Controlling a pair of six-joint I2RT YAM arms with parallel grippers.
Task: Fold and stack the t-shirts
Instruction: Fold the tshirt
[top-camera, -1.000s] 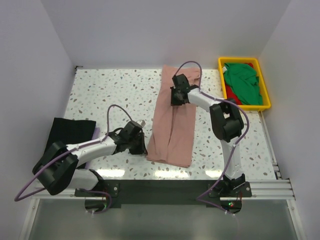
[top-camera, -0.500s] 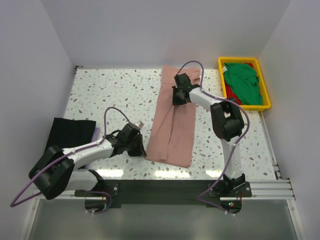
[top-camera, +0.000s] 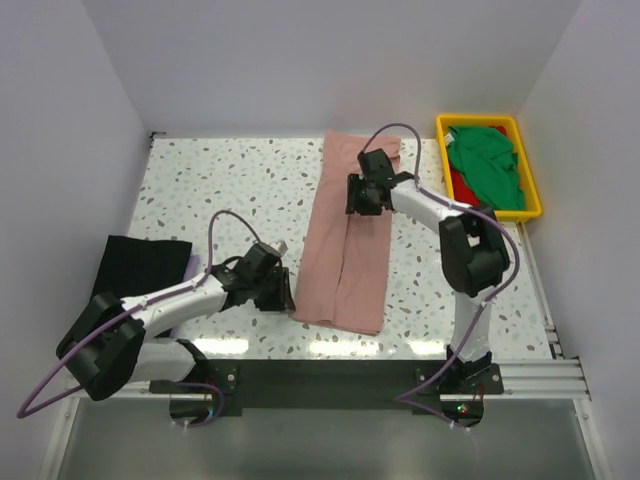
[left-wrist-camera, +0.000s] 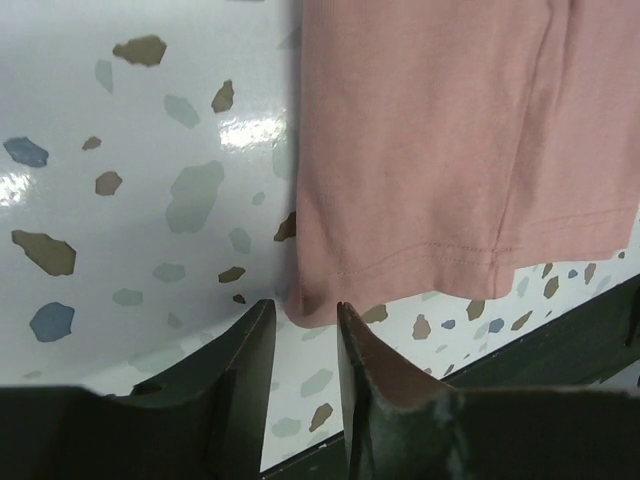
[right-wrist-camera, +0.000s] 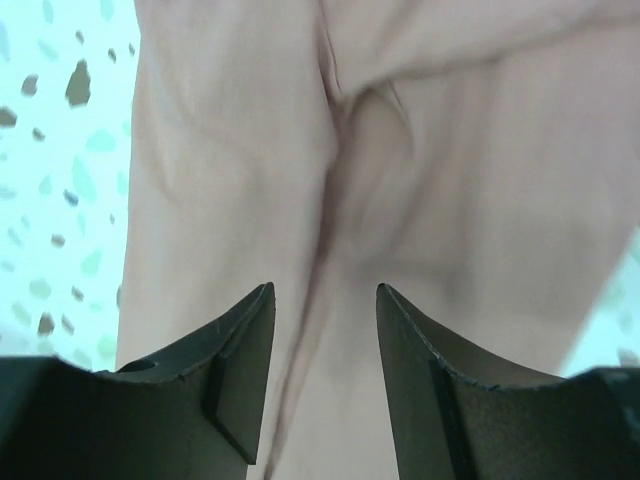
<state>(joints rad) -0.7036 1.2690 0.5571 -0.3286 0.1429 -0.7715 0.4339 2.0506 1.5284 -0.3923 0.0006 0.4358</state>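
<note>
Left pincer (top-camera: 272, 288), seen from above, sits low at the near left corner of the pink t-shirt (top-camera: 350, 245). That shirt lies on the speckled table (top-camera: 220, 180) as a long narrow strip with its sides turned in, running from the far edge toward the arms. The right pincer (top-camera: 362, 195) hangs over the strip's far half. A black t-shirt (top-camera: 140, 265) lies folded flat at the table's left edge, well apart from the pink one. A green t-shirt (top-camera: 485, 165) and a red t-shirt (top-camera: 458, 185) are heaped unfolded in the yellow tray (top-camera: 478, 119) at the far right.

From the left wrist, the left pincer (left-wrist-camera: 303, 310) has its jaws a narrow way apart. The hemmed corner of the pink t-shirt (left-wrist-camera: 440, 150) lies flat on the table right at their mouth, and the pincer seems to grip nothing.

From the right wrist, the right pincer (right-wrist-camera: 325, 290) stands wider open just above the pink t-shirt (right-wrist-camera: 230, 150), where a fold line and a soft wrinkle run down the middle. Nothing is between its jaws.

By these views the black shirt looks finished. The pink one is partway: its lengthwise folds are made, and the crosswise folds and the stacking on the black one are left. Green and red have not been started
</note>
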